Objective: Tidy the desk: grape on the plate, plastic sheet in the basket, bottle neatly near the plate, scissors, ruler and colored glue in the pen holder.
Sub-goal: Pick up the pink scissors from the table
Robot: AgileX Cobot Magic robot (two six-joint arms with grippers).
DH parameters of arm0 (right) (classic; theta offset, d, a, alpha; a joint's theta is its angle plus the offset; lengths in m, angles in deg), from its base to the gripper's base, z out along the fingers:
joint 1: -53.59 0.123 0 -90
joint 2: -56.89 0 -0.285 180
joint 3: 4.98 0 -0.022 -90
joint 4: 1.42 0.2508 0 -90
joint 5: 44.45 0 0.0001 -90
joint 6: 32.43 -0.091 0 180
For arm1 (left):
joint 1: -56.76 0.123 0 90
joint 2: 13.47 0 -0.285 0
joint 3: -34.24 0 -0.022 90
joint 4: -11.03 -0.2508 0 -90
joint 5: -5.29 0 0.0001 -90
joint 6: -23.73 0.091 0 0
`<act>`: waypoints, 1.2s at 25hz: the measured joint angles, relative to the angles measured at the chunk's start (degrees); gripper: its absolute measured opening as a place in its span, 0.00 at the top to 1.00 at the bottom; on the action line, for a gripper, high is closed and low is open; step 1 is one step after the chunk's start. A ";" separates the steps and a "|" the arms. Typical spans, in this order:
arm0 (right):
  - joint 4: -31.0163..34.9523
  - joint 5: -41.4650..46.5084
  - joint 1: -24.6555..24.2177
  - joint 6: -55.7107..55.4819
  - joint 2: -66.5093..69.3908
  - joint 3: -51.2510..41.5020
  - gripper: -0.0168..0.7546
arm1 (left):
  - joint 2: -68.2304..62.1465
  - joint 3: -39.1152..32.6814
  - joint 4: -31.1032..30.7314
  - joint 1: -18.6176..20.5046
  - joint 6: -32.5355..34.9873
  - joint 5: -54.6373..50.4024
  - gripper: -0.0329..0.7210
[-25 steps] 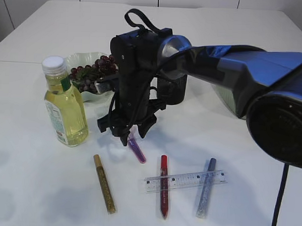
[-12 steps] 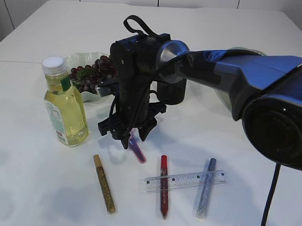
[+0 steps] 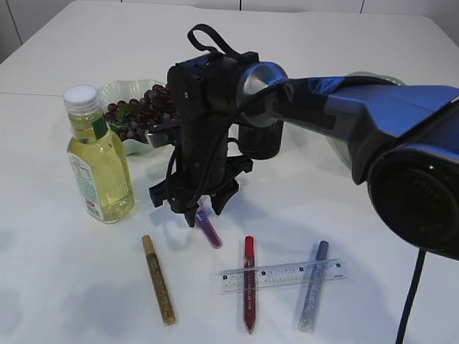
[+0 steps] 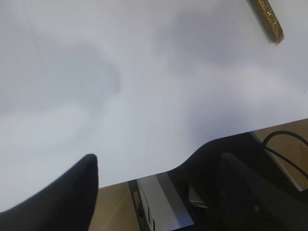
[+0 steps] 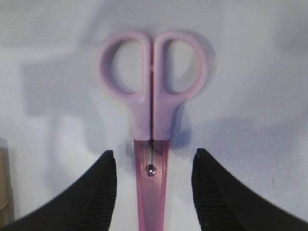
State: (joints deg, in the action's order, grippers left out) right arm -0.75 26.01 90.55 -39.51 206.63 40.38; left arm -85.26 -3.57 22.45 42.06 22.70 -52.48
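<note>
Pink scissors (image 5: pixel 153 120) in a clear purple sheath lie flat on the white table, also seen in the exterior view (image 3: pixel 209 229). My right gripper (image 5: pixel 154 154) is open, pointing down, with one finger on each side of the sheath just below the handles; it also shows in the exterior view (image 3: pixel 198 210). A clear ruler (image 3: pixel 282 275) lies across a red glue stick (image 3: pixel 249 282) and a silver one (image 3: pixel 313 287). A gold glue stick (image 3: pixel 158 280) lies to their left. My left gripper (image 4: pixel 144 166) is open and empty over the table's near edge. No plastic sheet shows.
A bottle of yellow liquid (image 3: pixel 100 164) stands at the left, in front of a pale plate (image 3: pixel 115 87) holding grapes (image 3: pixel 145 107). A black pen holder (image 3: pixel 262 139) stands behind my right arm. A pale container (image 3: pixel 342 152) is mostly hidden by the arm. The gold stick's tip shows in the left wrist view (image 4: pixel 267 19).
My right gripper has sunk slightly toward the scissors. Nothing on the table has moved.
</note>
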 joint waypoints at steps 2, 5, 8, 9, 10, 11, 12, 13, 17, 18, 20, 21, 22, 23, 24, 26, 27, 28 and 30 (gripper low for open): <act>-0.09 0.00 0.00 0.00 0.35 0.00 0.45 | 0.00 0.00 -0.05 0.00 0.00 0.14 0.21; -0.09 0.00 0.00 -0.28 0.87 0.00 0.45 | 0.00 0.00 -0.05 0.00 0.00 0.14 0.21; -0.13 -0.10 0.00 -0.31 0.87 0.00 0.45 | 0.00 0.00 -0.14 0.00 0.00 0.20 0.21; -0.13 -0.10 0.00 -0.31 0.87 0.00 0.45 | 0.00 0.00 -0.14 0.00 0.00 0.20 0.21; -0.13 -0.10 0.00 -0.31 0.98 0.00 0.45 | 0.00 0.00 -0.14 0.00 0.00 0.28 0.21; -0.13 -0.10 0.00 -0.31 0.98 0.00 0.45 | 0.00 0.00 -0.14 0.00 0.00 0.28 0.21; -0.13 -0.10 0.00 -0.41 1.08 0.00 0.45 | 0.00 0.00 -0.14 0.00 0.00 0.28 0.21; -0.13 -0.10 0.00 -0.41 1.08 0.00 0.45 | 0.00 0.00 -0.18 0.00 0.00 0.28 0.21; -0.22 -0.10 0.00 -0.43 1.08 0.00 0.46 | 0.00 0.00 -0.28 0.00 0.00 0.28 0.21; -0.22 -0.10 0.00 -0.43 1.08 0.00 0.48 | 0.00 0.00 -0.28 0.00 0.00 0.28 0.21; -0.22 -0.10 0.00 -0.43 1.08 0.00 0.54 | 0.00 0.00 -0.28 0.00 0.00 0.28 0.21; -0.22 -0.10 0.00 -0.53 1.08 0.00 0.59 | 0.00 0.00 -0.28 0.00 0.00 0.28 0.21; -0.22 -0.10 0.00 -0.53 1.08 0.00 0.63 | 0.00 0.00 -0.28 0.00 0.00 0.28 0.21; -0.22 -0.10 0.00 -0.53 1.08 0.00 0.66 | 0.00 0.00 -0.28 0.00 0.00 0.28 0.21; -0.22 -0.10 0.00 -0.53 1.08 0.04 0.69 | 0.00 0.00 -0.32 0.00 0.00 0.28 0.21; -0.22 -0.10 0.00 -0.53 1.08 0.04 0.73 | 0.00 0.00 -0.32 0.00 0.00 0.28 0.21; -0.22 -0.10 0.00 -0.53 1.08 0.13 0.73 | 0.00 0.00 -0.32 0.00 0.00 0.28 0.21; -0.22 -0.10 0.00 -0.53 1.08 0.13 0.74 | 0.00 0.00 -0.41 0.00 0.00 0.28 0.21; -0.22 -0.10 0.00 -0.53 1.08 0.13 0.75 | 0.00 0.00 -0.41 0.00 0.00 0.33 0.21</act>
State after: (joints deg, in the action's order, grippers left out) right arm -0.97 25.91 90.55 -40.04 207.72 40.51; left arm -85.26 -3.57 22.04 42.06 22.70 -52.15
